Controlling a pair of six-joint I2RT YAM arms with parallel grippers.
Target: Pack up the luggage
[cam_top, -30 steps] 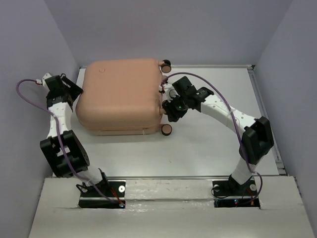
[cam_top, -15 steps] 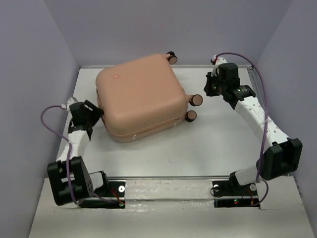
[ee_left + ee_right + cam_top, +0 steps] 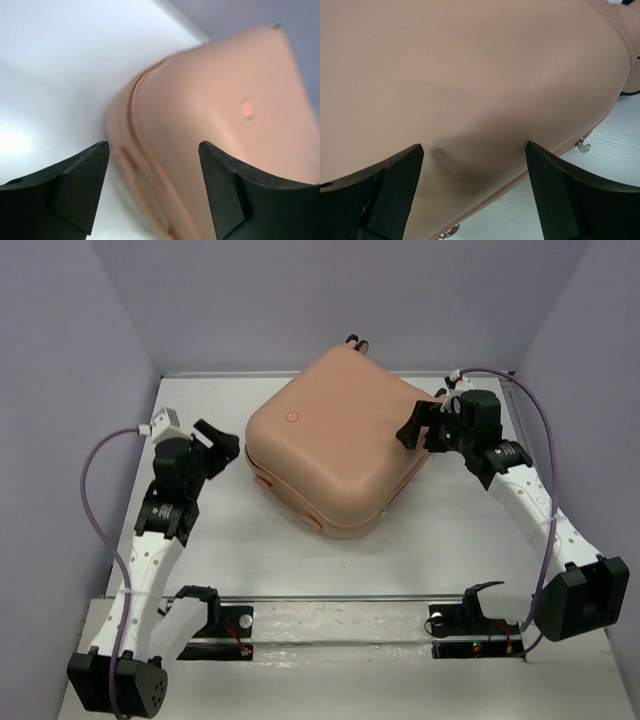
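Observation:
The luggage (image 3: 335, 445) is a large salmon-pink hard-shell case, closed and lying turned diagonally at the back middle of the table. Two of its caster wheels (image 3: 355, 341) peek out at its far edge. My left gripper (image 3: 226, 446) stands open just left of the case's left corner, a small gap away. The left wrist view shows that corner and seam of the luggage (image 3: 215, 115) ahead of the left gripper (image 3: 152, 150), nothing between the fingers. My right gripper (image 3: 420, 426) is open against the case's right side; the luggage (image 3: 470, 75) fills the view over the right gripper (image 3: 474, 150).
Bare white table (image 3: 440, 540) stretches in front of the case. A metal rail (image 3: 522, 425) runs along the right edge and another rail (image 3: 340, 598) along the near edge. Purple walls close in on both sides and behind. Small zipper pulls (image 3: 582, 146) hang at the case's seam.
The luggage has swung round and shifted right. My left arm has stretched forward beside its left corner. My right gripper has come in against its right side.

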